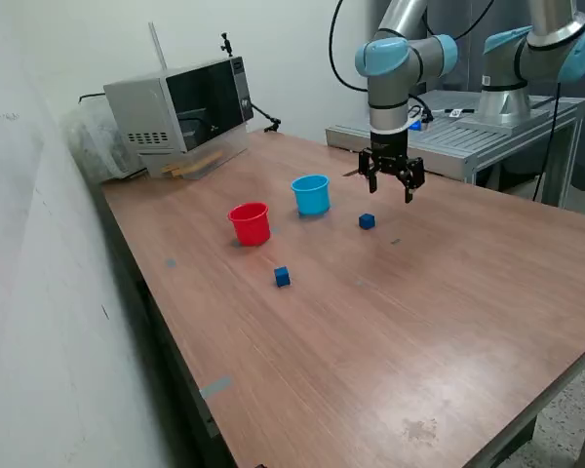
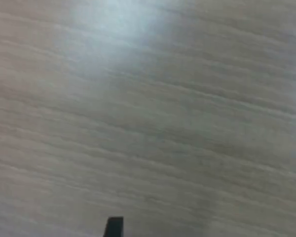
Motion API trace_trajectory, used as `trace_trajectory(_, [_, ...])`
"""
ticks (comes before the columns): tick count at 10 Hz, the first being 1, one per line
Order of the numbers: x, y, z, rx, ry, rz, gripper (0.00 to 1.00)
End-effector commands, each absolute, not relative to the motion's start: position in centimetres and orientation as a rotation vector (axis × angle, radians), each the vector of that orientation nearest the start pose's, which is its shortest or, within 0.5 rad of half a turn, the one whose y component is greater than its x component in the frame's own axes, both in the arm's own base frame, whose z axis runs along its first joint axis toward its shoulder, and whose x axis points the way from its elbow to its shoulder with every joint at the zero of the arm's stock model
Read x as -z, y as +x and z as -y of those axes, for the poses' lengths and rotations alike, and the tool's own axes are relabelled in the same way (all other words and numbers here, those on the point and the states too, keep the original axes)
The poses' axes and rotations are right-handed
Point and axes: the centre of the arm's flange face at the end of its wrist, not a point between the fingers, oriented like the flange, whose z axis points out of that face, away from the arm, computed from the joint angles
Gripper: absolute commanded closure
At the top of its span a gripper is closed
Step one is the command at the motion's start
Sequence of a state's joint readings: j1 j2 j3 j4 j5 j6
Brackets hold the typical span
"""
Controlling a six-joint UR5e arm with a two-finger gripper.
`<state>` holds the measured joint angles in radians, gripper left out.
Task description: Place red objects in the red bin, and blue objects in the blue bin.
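Observation:
Two small dark blue cubes lie on the wooden table [image 1: 400, 322]: one [image 1: 368, 221] just to the exterior view's right of the light blue cup [image 1: 311, 194], the other [image 1: 282, 277] nearer the front, below the red cup [image 1: 250, 223]. No red cubes show. My gripper [image 1: 391, 190] hangs open above the table, up and to the right of the nearer blue cube, holding nothing. In the wrist view only bare wood grain [image 2: 148, 118] and two dark fingertips [image 2: 113, 227] at the frame edge appear.
A microwave [image 1: 180, 107] stands at the table's back left corner against the wall. A second arm's base [image 1: 512, 93] sits on a metal bench behind the table at the right. The table's edges run along the left and front.

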<state>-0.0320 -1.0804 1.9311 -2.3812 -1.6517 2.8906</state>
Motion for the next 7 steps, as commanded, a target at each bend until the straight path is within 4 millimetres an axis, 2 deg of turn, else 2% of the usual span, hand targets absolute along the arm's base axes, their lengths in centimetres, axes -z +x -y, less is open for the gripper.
trace_trajectory(1, [-11.8, -58.4, 10.9, -0.04, -2.371, -1.938, 0.0])
trace_trajectory(3, [-12.4, -60.0, 9.6, -0.067, -2.363, -1.972, 0.0])
trace_trajectory(5, [-10.9, -60.9, 7.8, -0.045, -2.328, -1.997, 0.0])
trace_trajectory(7, [-11.0, -61.1, 7.6, -0.05, -2.327, -2.003, 0.0])
